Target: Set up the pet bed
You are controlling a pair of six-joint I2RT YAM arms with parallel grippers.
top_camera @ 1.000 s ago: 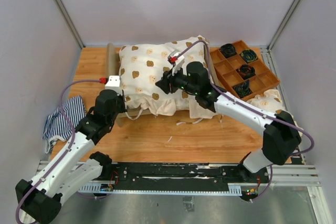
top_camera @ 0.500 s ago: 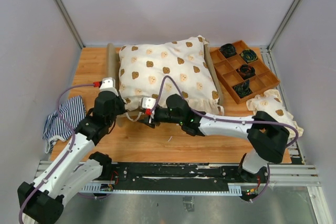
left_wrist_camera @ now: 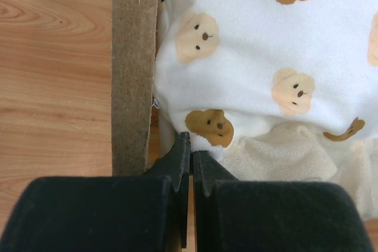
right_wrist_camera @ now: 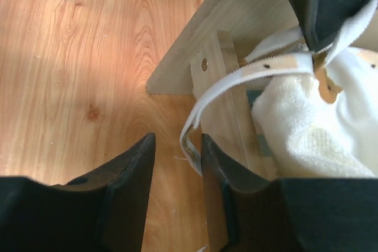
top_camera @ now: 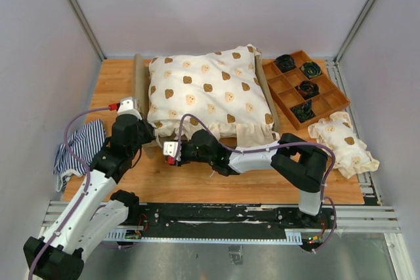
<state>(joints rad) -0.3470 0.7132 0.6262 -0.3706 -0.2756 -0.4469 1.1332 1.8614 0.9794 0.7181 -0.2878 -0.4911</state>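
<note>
Securing the cover point(top_camera: 203, 90) seems the step in hand. The bed point(top_camera: 139, 78) sits by the table's point(top_camera: 262, 175) far edge, centred. Left gripper point(left_wrist_camera: 190, 147) is closed at the cover's near-left corner. Right gripper point(right_wrist_camera: 177, 141) gapes around a loose strap point(right_wrist_camera: 236, 81). We should centre the strap, then pinch.

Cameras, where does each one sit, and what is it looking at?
Top: above and behind the arms, looking down on the table; left arm and right arm show.
Left wrist: on the left arm, facing the bed board and cushion; shut left tool shows.
Right wrist: on the right arm, facing the bed corner and a strap; open right tool shows.
Shared: top and left wrist both see the cushion.
</note>
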